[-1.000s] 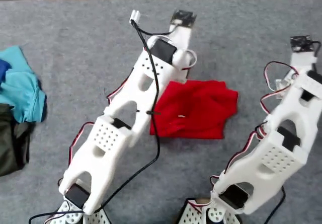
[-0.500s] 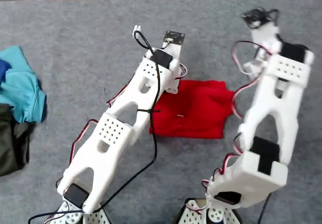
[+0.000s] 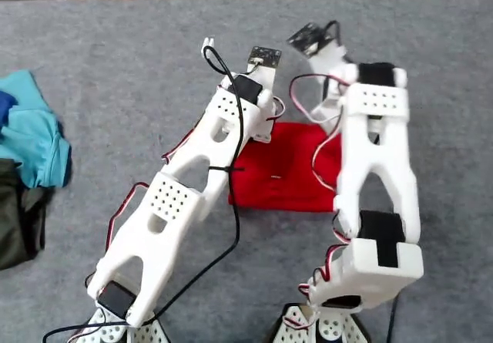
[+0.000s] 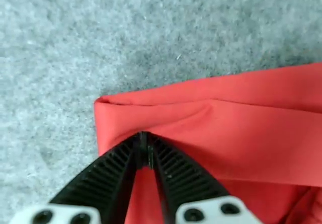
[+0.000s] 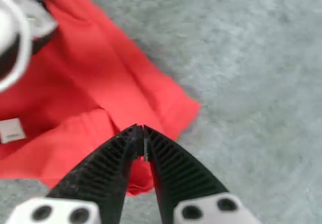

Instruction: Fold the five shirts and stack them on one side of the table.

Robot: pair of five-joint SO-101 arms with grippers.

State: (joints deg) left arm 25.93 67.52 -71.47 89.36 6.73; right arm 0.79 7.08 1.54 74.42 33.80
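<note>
A red shirt (image 3: 281, 177) lies partly folded in the middle of the grey table (image 3: 115, 65). My left arm (image 3: 192, 181) stretches over the shirt's far left corner. In the left wrist view my left gripper (image 4: 145, 152) is shut, its tips pinching a crease of the red shirt (image 4: 241, 133) near the folded corner. My right arm (image 3: 377, 158) hangs over the shirt's right part. In the right wrist view my right gripper (image 5: 140, 142) is shut with nothing in it, above the red shirt (image 5: 75, 88) near its far right corner.
At the table's left edge lies a pile of other shirts: a teal one (image 3: 35, 139) and a dark one (image 3: 19, 220) nearer the front. Bare grey cloth surrounds the red shirt. The arm bases (image 3: 323, 324) stand at the front edge.
My right arm has swung from the table's right side leftward, over the red shirt's right part. My left arm came down to the shirt at first, then kept still. The shirt stayed in place.
</note>
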